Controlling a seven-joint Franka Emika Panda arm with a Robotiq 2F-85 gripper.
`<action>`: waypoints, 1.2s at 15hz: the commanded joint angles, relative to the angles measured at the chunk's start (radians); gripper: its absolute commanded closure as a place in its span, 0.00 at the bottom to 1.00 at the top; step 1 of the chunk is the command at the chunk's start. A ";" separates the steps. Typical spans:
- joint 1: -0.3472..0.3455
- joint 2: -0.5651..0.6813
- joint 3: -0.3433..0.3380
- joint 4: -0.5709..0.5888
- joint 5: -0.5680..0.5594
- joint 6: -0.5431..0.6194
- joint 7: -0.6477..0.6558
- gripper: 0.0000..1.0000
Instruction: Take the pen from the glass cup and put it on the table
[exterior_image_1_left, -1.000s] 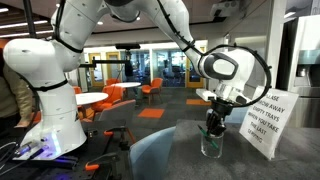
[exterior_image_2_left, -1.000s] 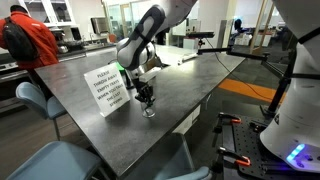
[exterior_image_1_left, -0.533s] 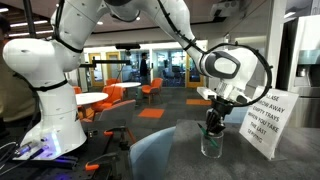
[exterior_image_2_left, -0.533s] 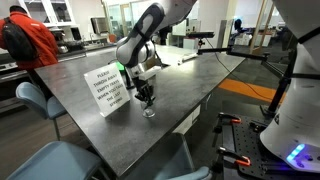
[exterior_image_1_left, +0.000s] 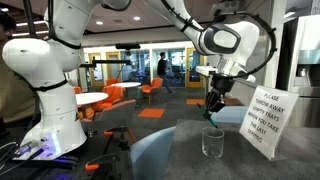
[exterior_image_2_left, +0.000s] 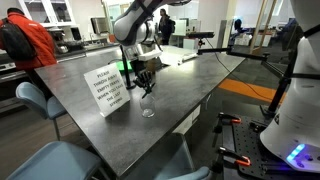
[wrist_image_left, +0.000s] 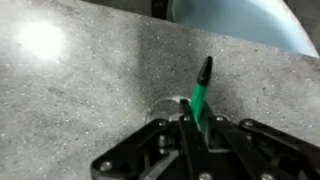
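My gripper (exterior_image_1_left: 214, 103) is shut on the green pen (wrist_image_left: 200, 92) and holds it in the air above the glass cup (exterior_image_1_left: 212, 142). In the wrist view the pen sticks out from between the black fingers (wrist_image_left: 195, 125), with the cup's rim (wrist_image_left: 166, 103) below them on the grey table (wrist_image_left: 80, 90). In an exterior view the gripper (exterior_image_2_left: 146, 84) hangs above the small clear cup (exterior_image_2_left: 148, 108), which stands empty on the table (exterior_image_2_left: 190, 90). The pen can be made out in an exterior view.
A white sign (exterior_image_1_left: 259, 120) stands on the table right beside the cup; it also shows in an exterior view (exterior_image_2_left: 108, 89). A blue chair back (wrist_image_left: 240, 22) is by the table edge. A person in red (exterior_image_2_left: 28, 45) stands beyond the table.
The gripper has risen from the cup, lifting the pen out of it. The cup stays in place on the table.
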 joint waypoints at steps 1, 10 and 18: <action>0.025 -0.111 -0.011 -0.102 -0.046 0.020 0.028 0.97; 0.030 -0.160 -0.152 -0.279 -0.369 0.330 0.290 0.97; 0.082 -0.041 -0.244 -0.420 -0.522 0.623 0.576 0.97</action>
